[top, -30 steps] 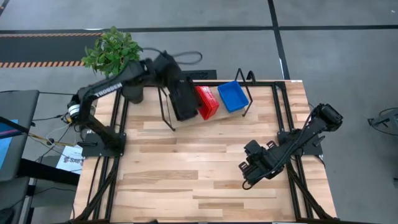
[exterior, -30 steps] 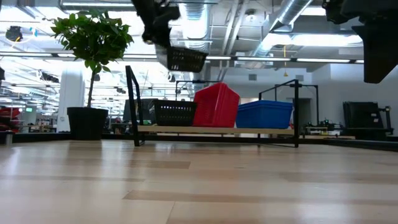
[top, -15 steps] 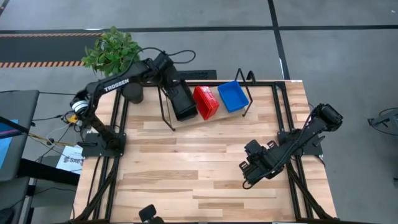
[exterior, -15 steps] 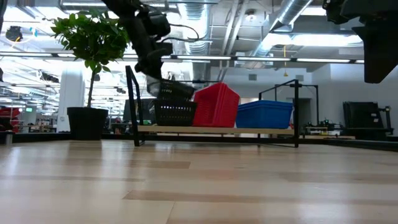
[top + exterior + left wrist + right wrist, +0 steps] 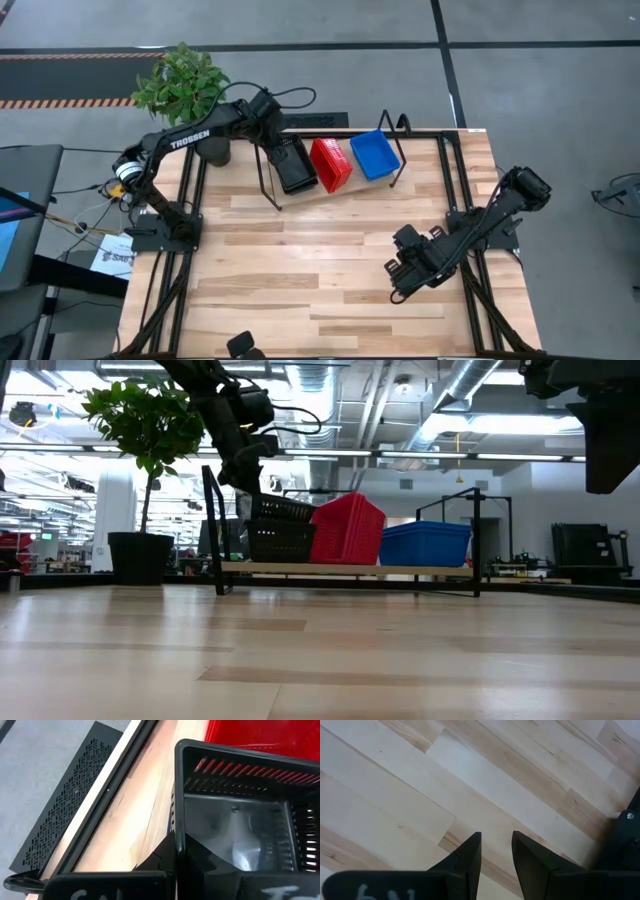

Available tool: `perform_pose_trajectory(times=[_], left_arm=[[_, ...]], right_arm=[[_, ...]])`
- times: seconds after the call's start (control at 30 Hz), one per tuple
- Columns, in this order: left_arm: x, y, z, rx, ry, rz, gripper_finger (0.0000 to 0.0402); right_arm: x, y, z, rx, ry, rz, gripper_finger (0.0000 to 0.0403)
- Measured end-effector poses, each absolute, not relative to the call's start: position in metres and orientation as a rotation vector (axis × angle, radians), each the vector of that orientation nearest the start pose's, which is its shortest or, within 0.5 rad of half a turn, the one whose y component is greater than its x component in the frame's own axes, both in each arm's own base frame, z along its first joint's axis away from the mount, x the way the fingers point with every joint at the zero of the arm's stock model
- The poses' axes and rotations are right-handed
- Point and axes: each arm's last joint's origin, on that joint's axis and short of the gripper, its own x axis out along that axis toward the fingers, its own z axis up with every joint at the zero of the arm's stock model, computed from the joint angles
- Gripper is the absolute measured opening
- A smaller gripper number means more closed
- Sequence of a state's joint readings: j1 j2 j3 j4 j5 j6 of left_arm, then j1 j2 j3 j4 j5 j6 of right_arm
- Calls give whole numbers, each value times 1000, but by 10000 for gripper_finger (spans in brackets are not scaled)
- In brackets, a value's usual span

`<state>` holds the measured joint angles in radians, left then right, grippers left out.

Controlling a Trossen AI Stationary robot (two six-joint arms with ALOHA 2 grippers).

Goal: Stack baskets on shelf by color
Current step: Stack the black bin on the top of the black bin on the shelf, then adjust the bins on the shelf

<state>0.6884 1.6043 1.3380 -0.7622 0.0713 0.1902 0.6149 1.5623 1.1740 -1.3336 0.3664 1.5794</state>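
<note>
On the shelf (image 5: 350, 570) stood three groups of mesh-sided baskets. The black baskets (image 5: 282, 530) were at one end, the top one tilted and pinched at its rim. The red baskets (image 5: 350, 528) sat in the middle, the blue baskets (image 5: 425, 544) beside them.

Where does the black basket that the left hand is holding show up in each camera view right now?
High view: black basket at the shelf's left end, beside the red stack.
Low view: black basket sits tilted on the black stack, just left of the red baskets.
Left wrist view: black basket on the right side of the frame, its rim pinched by the left hand.
Right wrist view: not in it.
Shared landmark: the red baskets.
</note>
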Motion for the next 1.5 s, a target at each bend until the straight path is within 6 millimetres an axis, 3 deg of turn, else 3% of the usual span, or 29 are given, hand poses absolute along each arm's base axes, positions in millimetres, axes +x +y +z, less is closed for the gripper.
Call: perform_pose_trajectory(times=[0.2, 0.57, 0.7, 0.83, 0.93, 1.23, 1.5], left_arm=[[257, 208, 278, -226, 1013, 464, 13], [257, 207, 279, -229, 1012, 441, 109], [261, 204, 294, -213, 957, 397, 132], [275, 186, 318, -26, 841, 260, 137], [291, 169, 321, 179, 828, 199, 138], [347, 120, 299, 667, 807, -7, 138], [370, 117, 274, 871, 862, -28, 138]], right_arm=[[213, 138, 237, 460, 1174, -927, 134], [213, 137, 237, 455, 1177, -923, 134], [213, 138, 237, 455, 1177, -922, 134], [213, 137, 237, 453, 1179, -921, 134], [213, 138, 237, 454, 1178, -922, 134], [213, 138, 237, 455, 1178, -921, 134], [211, 141, 236, 444, 1181, -905, 134]])
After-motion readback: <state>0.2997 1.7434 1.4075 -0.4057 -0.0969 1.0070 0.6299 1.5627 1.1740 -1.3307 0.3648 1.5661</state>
